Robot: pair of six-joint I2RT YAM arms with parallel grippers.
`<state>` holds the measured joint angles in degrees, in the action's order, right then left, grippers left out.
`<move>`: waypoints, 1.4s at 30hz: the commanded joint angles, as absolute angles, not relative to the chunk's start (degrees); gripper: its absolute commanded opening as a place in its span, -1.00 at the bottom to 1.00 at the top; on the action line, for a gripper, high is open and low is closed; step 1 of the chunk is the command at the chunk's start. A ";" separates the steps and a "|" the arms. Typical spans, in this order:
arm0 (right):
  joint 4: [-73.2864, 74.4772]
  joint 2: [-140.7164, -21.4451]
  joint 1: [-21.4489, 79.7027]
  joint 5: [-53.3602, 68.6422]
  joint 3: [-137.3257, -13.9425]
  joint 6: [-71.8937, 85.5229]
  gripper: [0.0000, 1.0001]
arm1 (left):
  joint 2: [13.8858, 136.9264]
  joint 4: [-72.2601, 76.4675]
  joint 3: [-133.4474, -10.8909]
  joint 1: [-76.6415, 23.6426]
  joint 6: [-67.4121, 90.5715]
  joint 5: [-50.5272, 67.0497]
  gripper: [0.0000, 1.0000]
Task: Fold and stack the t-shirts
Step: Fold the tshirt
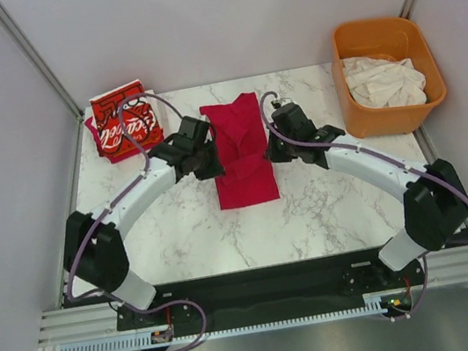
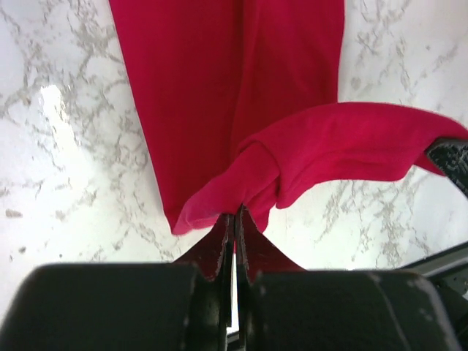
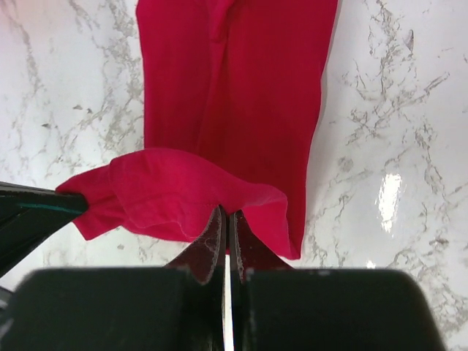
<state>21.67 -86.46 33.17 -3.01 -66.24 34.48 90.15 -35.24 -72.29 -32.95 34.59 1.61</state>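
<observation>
The marble table carries the whole job. At its far right corner stands an orange tub, in which off-white t-shirts are seen crumpled and unfolded. These are judged to be the largest part left.

At the middle of the table lies the crimson t-shirt, already narrowed to a long strip. One end of it is lifted and carried over the flat part. This shirt is judged to be mid-fold: the lengthwise folds are made and the crosswise fold is not yet laid down.

At the far left corner the Coca-Cola t-shirt is set down as a folded square, so it may be taken as done and as the top of the stack.

The left gripper and the right gripper are each clamped tight on a corner of the raised crimson edge, which is stretched between them.
</observation>
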 commanded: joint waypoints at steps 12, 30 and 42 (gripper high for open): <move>19.24 -108.71 28.65 -6.23 -82.17 31.29 0.13 | 115.39 -30.59 -89.71 -24.27 26.81 2.64 -0.67; 16.89 -101.77 33.66 2.44 -74.99 31.19 0.22 | 93.53 -23.17 -69.37 -22.04 28.89 8.78 -0.25; 14.33 -112.41 36.91 3.52 -76.81 31.73 -0.76 | 99.40 -7.30 -58.89 -29.36 36.91 12.13 -0.57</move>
<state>16.32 -111.00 36.56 2.98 -73.54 31.68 98.13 -13.89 -58.74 -29.12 33.91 10.83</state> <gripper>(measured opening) 0.125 0.218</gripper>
